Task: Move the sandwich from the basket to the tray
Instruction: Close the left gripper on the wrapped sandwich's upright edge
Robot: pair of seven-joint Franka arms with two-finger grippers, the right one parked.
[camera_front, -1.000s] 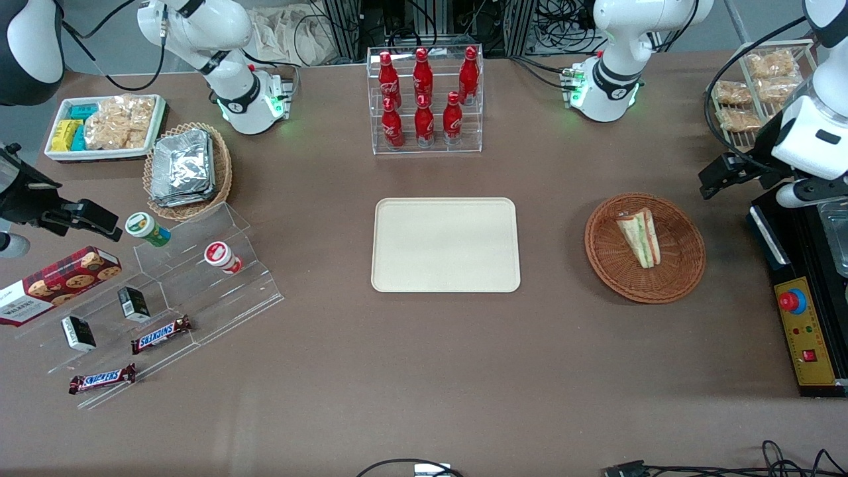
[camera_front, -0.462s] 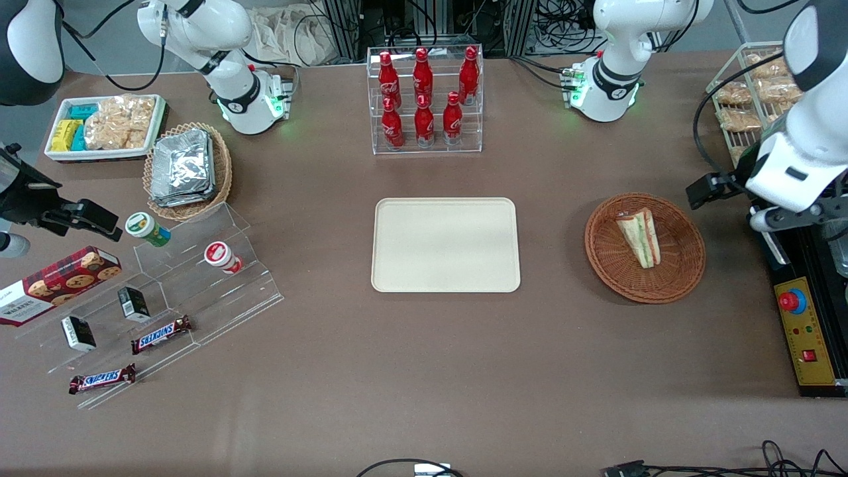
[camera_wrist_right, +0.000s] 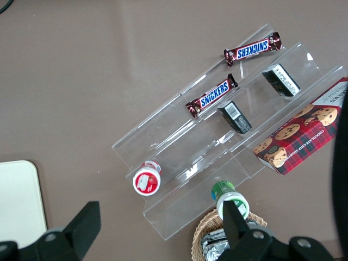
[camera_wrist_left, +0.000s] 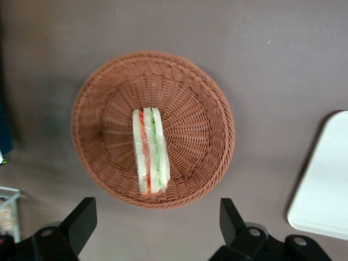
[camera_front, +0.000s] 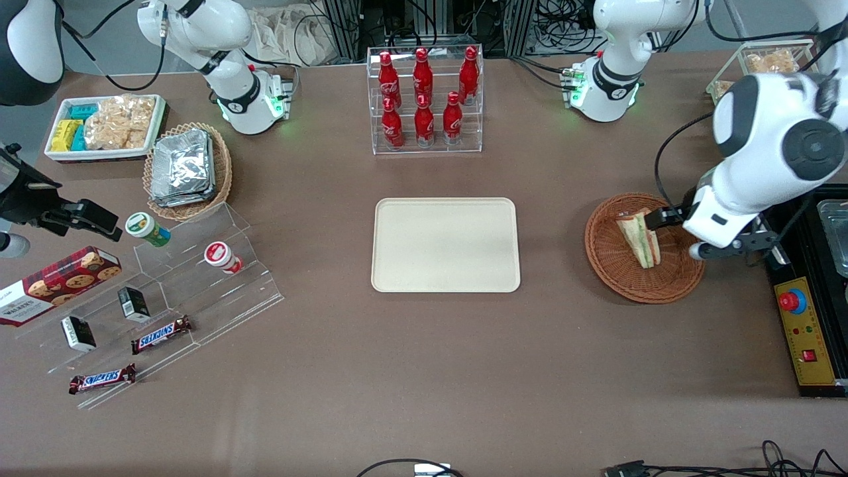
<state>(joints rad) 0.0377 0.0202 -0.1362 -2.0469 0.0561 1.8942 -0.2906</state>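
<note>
The sandwich (camera_front: 639,238), a white-bread wedge with green and red-orange layers, lies in the round dark-brown wicker basket (camera_front: 606,265) toward the working arm's end of the table. The left wrist view shows the sandwich (camera_wrist_left: 150,152) on its edge in the middle of the basket (camera_wrist_left: 209,119). My left gripper (camera_front: 725,246) hangs above the basket's rim; in the wrist view the gripper (camera_wrist_left: 156,220) is open wide and empty, with its fingertips (camera_wrist_left: 84,217) over bare table just outside the rim. The cream-beige tray (camera_front: 445,245) lies empty at the table's middle, and its corner shows in the wrist view (camera_wrist_left: 326,185).
A clear rack of red bottles (camera_front: 424,99) stands farther from the camera than the tray. A black control box with a red button (camera_front: 805,318) sits beside the basket at the table's edge. A white wire rack of snack bags (camera_front: 762,66) stands farther back. Snack shelves lie toward the parked arm's end.
My left arm has swung down and in from the table's edge toward the basket; the gripper now hangs over the basket's rim. The sandwich, basket and tray have not moved.
</note>
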